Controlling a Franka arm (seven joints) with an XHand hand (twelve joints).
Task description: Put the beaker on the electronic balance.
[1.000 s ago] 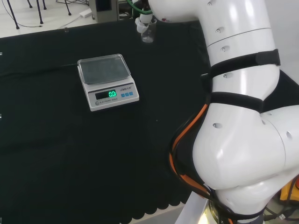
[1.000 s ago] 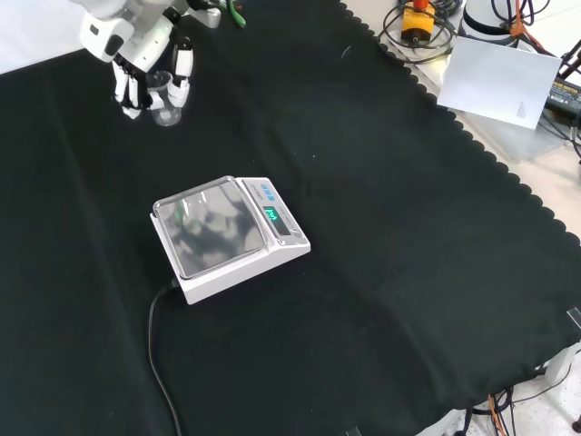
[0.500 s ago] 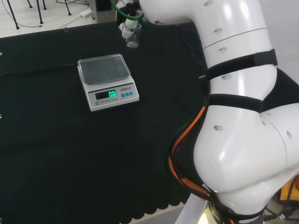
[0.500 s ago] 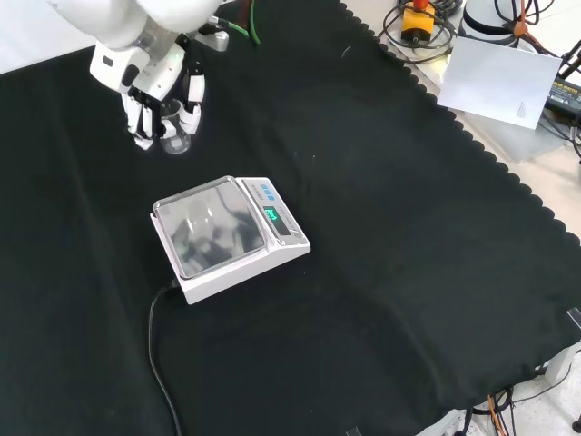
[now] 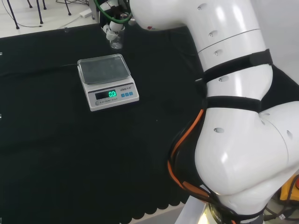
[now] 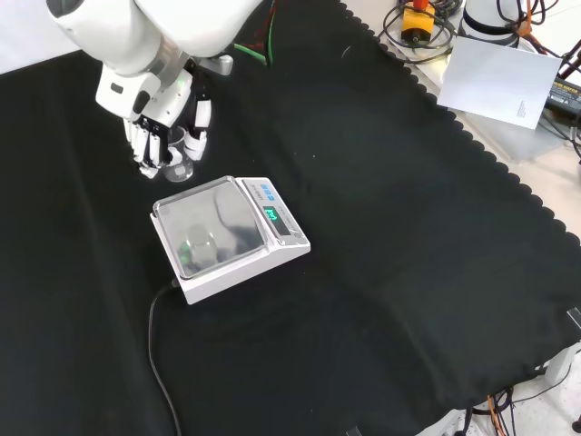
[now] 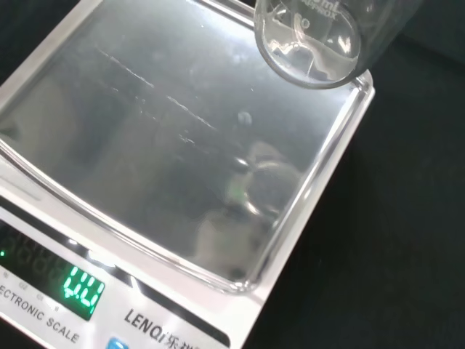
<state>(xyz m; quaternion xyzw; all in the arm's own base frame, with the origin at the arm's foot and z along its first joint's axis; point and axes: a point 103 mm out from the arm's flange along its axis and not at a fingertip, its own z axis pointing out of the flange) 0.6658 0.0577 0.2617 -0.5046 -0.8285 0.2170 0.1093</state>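
Overhead, the hand [image 6: 162,127] hangs from the arm [image 6: 136,36] at the upper left of the front view, fingers [image 6: 198,123] curled down round the beaker [image 6: 178,156]. Grasp: beaker pinched between fingers and thumb, held upright, clear glass; contents cannot be told.

Beaker sits off the cloth [image 6: 381,227], just beyond the far edge of the balance [image 6: 227,238] in the front view. Its base is close to the rim of the pan [image 6: 211,227] but not touching it. A faint round reflection shows on the pan surface.

Head view: hand [image 5: 112,31] and beaker [image 5: 117,42] lie just past the far side of the balance [image 5: 108,81], left of the arm's [image 5: 224,93] big white links. A green cable [image 5: 103,11] loops above the hand. Balance display [image 5: 112,94] lit green, with blue buttons [image 5: 127,95] beside it.

Wrist view: beaker [image 7: 312,43] base is close and large, hovering at one corner of the pan [image 7: 174,138]. Part of it overlaps the pan rim, part lies over bare cloth [image 7: 392,218]. Pan is steel, scuffed, with blurred reflections. Green digits of the display [image 7: 86,289] show at the balance's front face.

A black cord [image 6: 159,354] runs from the balance toward the front view's bottom edge. Off the cloth, upper right of the front view, lies a white sheet [image 6: 499,82].
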